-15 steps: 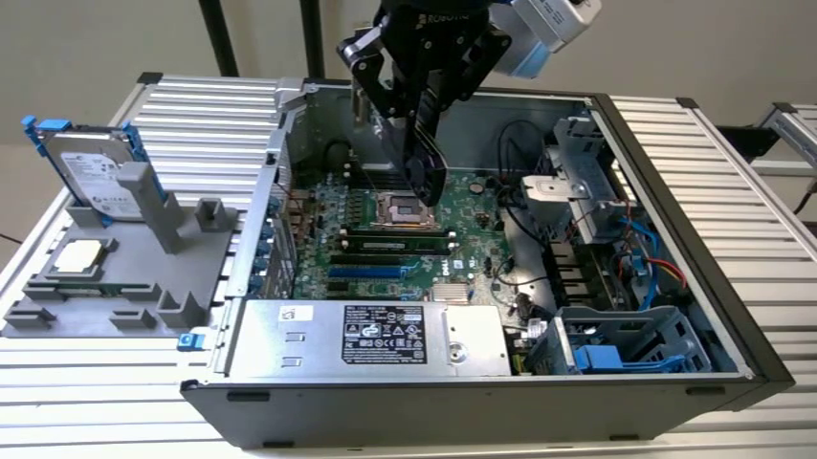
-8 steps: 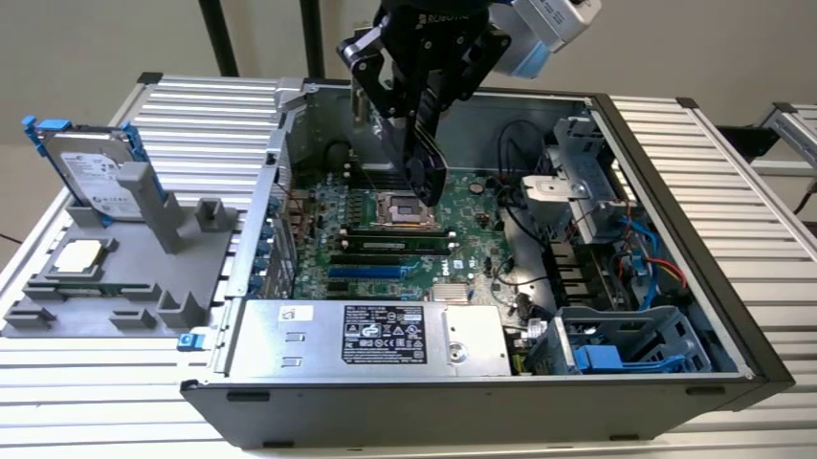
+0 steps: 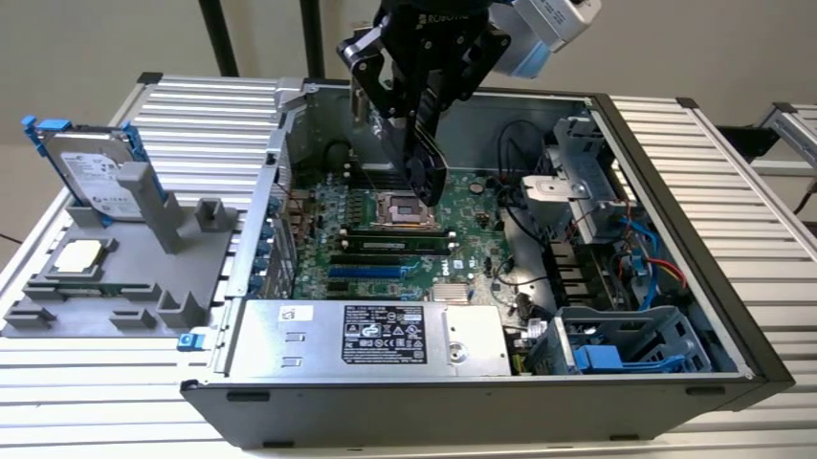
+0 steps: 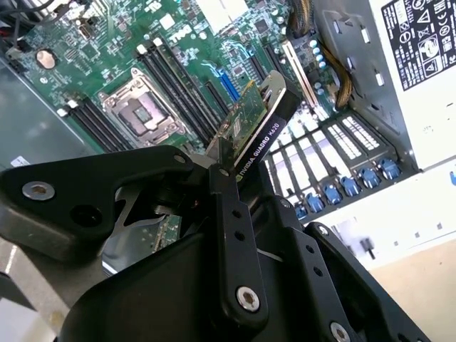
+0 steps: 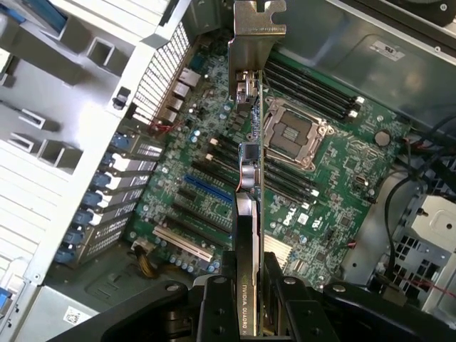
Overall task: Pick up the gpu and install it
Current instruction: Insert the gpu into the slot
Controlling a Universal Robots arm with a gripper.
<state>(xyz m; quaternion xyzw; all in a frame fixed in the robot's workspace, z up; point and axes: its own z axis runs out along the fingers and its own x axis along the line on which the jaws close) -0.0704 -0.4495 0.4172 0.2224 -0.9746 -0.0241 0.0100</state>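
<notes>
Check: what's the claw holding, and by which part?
The gpu, clamped by the claw across its flat faces, at the end away from its metal bracket.

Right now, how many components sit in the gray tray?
3 in the gray tray: the hard drive standing at the far end, the CPU chip flat nearer the camera, and a RAM stick in the holders nearest the camera.

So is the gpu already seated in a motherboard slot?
No, the gripper holds the gpu in the air above the motherboard.
</notes>
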